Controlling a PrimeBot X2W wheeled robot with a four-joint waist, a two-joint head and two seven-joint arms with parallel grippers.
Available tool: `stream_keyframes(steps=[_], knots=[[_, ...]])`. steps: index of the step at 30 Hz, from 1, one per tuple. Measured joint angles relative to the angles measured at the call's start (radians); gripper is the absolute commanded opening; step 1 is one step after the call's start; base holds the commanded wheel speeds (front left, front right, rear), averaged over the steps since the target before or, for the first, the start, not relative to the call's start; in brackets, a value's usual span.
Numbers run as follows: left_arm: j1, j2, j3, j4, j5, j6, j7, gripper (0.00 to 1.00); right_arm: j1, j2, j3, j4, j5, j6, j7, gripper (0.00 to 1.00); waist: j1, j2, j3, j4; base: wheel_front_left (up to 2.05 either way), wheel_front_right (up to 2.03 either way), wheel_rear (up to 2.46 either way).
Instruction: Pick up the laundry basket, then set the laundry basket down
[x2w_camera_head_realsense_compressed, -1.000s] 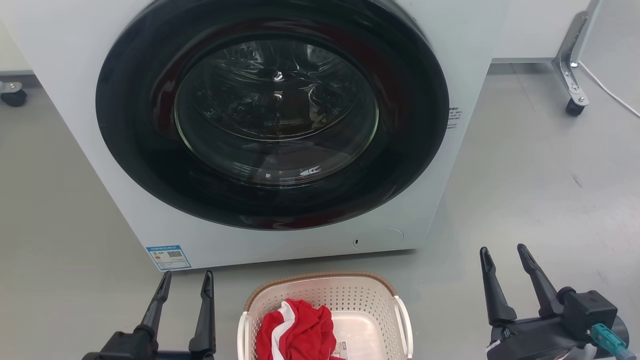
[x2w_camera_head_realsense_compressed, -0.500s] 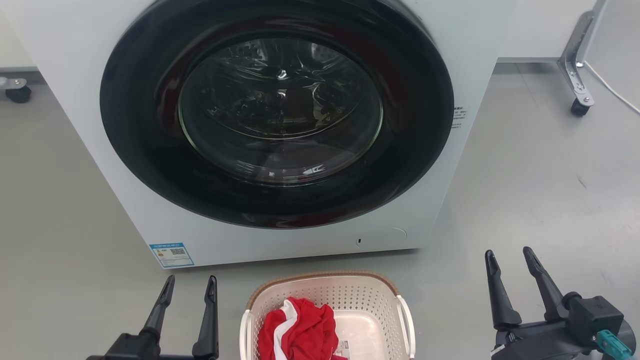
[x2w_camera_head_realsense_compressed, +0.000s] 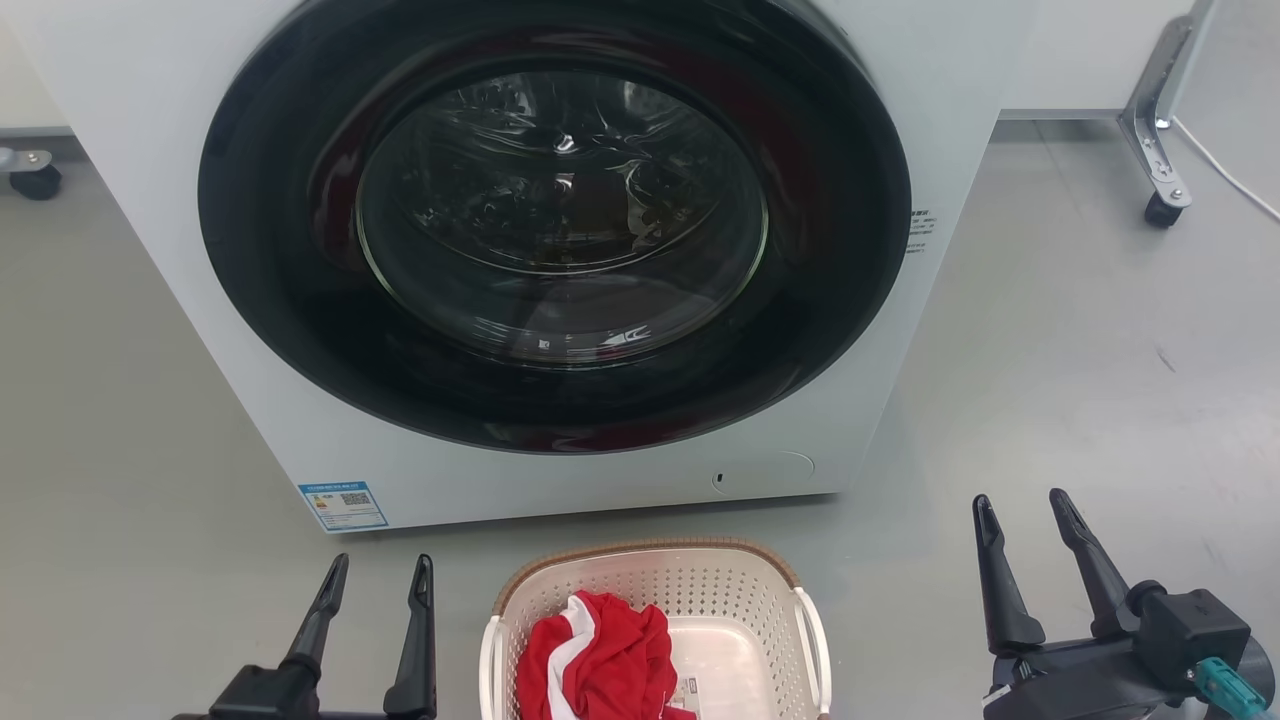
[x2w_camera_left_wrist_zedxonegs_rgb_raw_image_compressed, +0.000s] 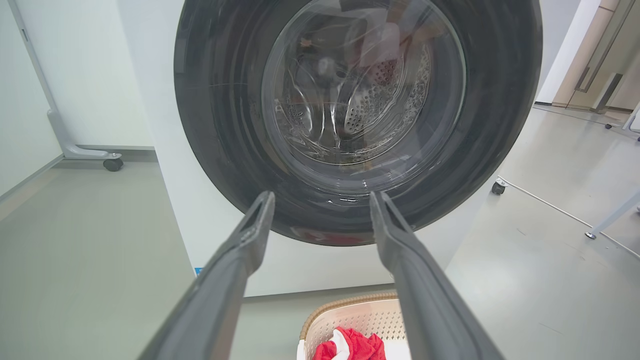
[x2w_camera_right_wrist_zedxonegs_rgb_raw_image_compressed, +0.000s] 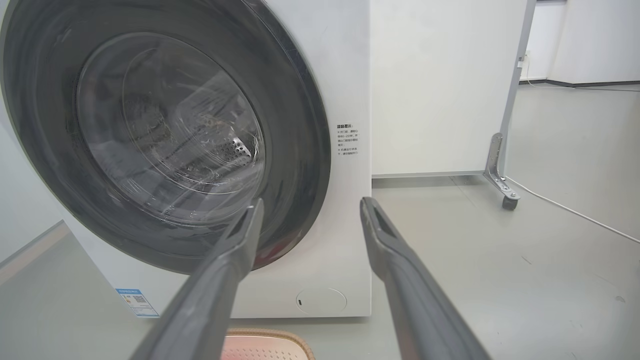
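Basket (x2w_camera_head_realsense_compressed: 700, 598) rests on floor (x2w_camera_head_realsense_compressed: 1100, 350), near side of washer (x2w_camera_head_realsense_compressed: 560, 230). Left gripper (x2w_camera_head_realsense_compressed: 382, 562) and right gripper (x2w_camera_head_realsense_compressed: 1021, 498) flank it without contact, fingers (x2w_camera_head_realsense_compressed: 1002, 600) apart, empty.

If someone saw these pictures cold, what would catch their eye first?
A white front-loading washing machine with a round dark glass door dominates the head view. Before it on the grey floor sits a cream perforated plastic laundry basket with a brown woven-look rim, holding a crumpled red-and-white cloth. The left claw and right claw flank it, open, empty.
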Motion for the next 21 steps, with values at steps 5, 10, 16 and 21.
stream_keyframes(steps=[5,10,16,21], knots=[[0.000,-0.003,0.006,-0.005,0.006,0.000,0.008,1.00,0.001,0.001,-0.006,-0.004,-0.017,0.000,0.001,1.00,0.0000,0.0000,0.003,0.000,0.00,0.00,0.00],[0.004,-0.007,0.001,0.021,0.008,0.000,0.013,0.00,0.009,0.009,-0.001,0.021,-0.020,0.000,0.001,0.00,0.0000,0.0000,0.004,0.001,0.00,0.00,0.00],[0.012,-0.016,0.011,0.041,-0.015,-0.011,0.018,0.00,0.028,0.027,-0.016,0.038,0.002,0.007,0.011,0.00,0.0000,0.0000,0.004,0.001,0.00,0.00,0.00],[0.012,-0.021,0.028,0.053,-0.072,-0.020,0.032,0.00,0.027,0.035,-0.036,0.047,0.055,0.017,0.029,0.00,0.0000,0.0000,0.001,0.001,0.00,0.00,0.00]])
